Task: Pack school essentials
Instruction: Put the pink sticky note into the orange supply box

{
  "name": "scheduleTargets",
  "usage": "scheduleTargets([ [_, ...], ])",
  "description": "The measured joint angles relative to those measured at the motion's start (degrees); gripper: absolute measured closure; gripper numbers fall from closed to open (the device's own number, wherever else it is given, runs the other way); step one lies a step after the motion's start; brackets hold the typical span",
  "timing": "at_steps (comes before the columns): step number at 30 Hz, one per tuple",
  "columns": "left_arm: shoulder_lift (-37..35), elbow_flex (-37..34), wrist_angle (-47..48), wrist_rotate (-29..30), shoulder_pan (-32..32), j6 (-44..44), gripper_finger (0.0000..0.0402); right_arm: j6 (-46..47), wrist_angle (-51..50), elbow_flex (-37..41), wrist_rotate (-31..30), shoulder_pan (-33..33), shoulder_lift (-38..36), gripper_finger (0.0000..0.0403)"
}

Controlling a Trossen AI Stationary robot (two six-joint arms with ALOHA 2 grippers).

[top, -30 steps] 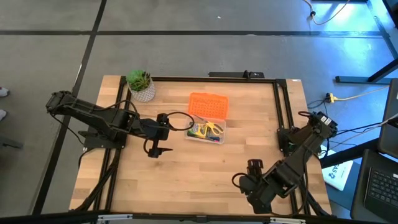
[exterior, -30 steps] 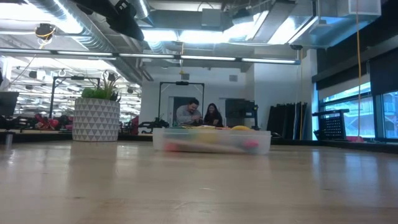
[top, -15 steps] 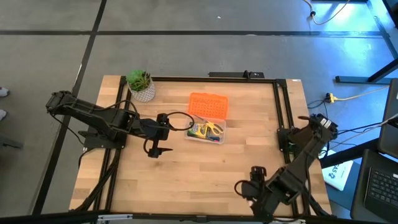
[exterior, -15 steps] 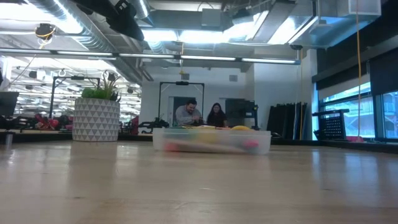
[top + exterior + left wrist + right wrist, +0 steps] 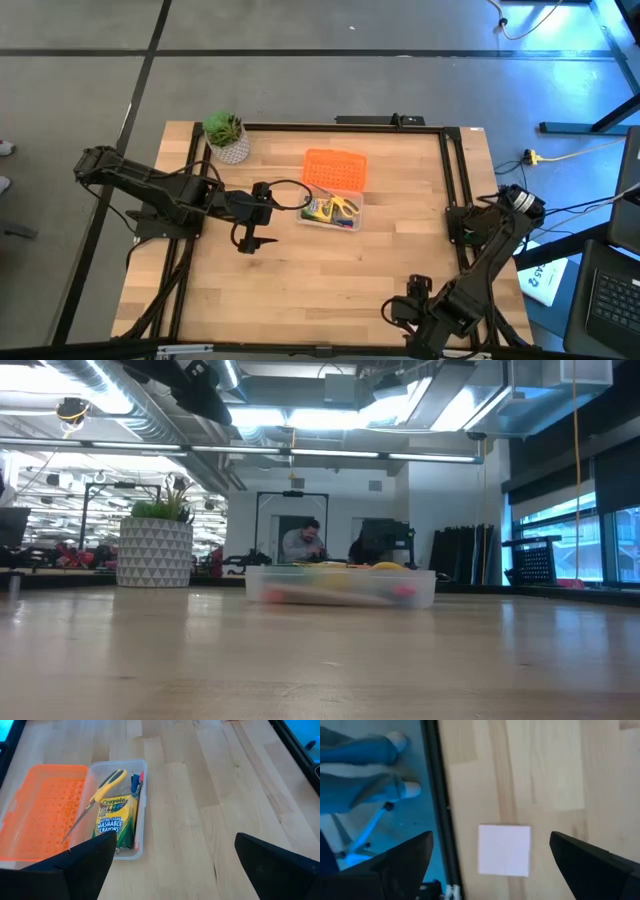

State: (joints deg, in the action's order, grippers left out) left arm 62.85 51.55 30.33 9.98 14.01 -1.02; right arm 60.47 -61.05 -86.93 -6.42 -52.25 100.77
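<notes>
Both jaws released, I see nothing held. Left gripper (image 5: 247, 243) hangs beside the case (image 5: 141, 822), lid (image 5: 44, 810) swung open next to it. Inside: crayon box (image 5: 116, 819), scissors (image 5: 102, 788), blue piece (image 5: 134, 783), pencil (image 5: 140, 776). Pink pad (image 5: 504, 850) lies flat on the table (image 5: 330, 270) by its near edge, between the right gripper's (image 5: 490, 865) fingers in my wrist view. Right gripper has slid nearer that edge than a second ago; left arm and case unchanged. Plant (image 5: 226, 136) stands at the far corner.

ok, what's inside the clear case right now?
The clear case holds the yellow-handled scissors, the green-yellow crayon box and some small stationery along its wall. Whatever lies under the crayon box is hidden.
</notes>
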Motion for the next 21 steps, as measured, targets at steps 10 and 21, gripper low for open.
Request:
scheduleTargets([
  [10, 0.0, 0.0, 0.0, 0.0, 0.0, 0.0, 0.0002, 8.11, 6.78, 4.51, 0.22, -2.0, -0.02, 0.0003],
  [21, 0.0, 0.0, 0.01, 0.0, 0.0, 0.01, 0.0002, 10.42, 10.14, 11.98, -2.99, -6.34, -0.04, 0.0003],
])
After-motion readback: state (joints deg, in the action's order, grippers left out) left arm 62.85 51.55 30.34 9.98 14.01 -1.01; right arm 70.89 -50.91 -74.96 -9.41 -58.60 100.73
